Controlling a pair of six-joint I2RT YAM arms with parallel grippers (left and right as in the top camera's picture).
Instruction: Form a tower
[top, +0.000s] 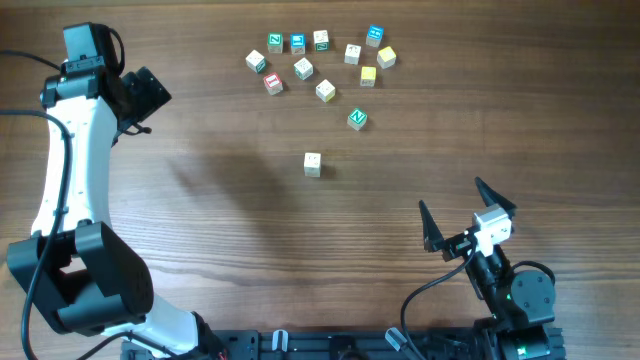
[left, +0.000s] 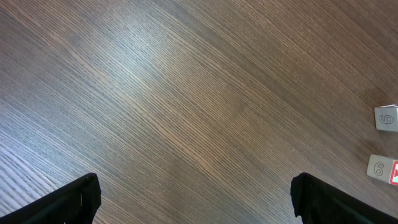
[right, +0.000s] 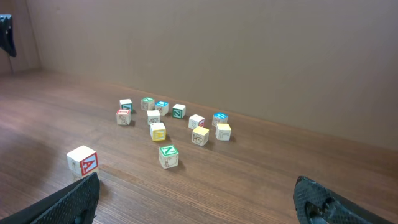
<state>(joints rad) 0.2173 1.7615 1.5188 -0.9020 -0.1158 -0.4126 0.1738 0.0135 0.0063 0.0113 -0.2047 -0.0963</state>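
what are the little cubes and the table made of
Cubes: they look like pale wood with a matte, bare-looking finish. The letters on the faces are printed or painted in green, red and blue.
Table: brown with fine straight grain lines and a soft sheen where light hits it. It could be veneer or laminate rather than solid wood; the pictures cannot settle which.

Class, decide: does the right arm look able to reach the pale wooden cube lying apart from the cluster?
Probably yes. The pale wooden cube sits on top of another cube, with nothing between it and the right gripper, whose fingers stand open and empty.
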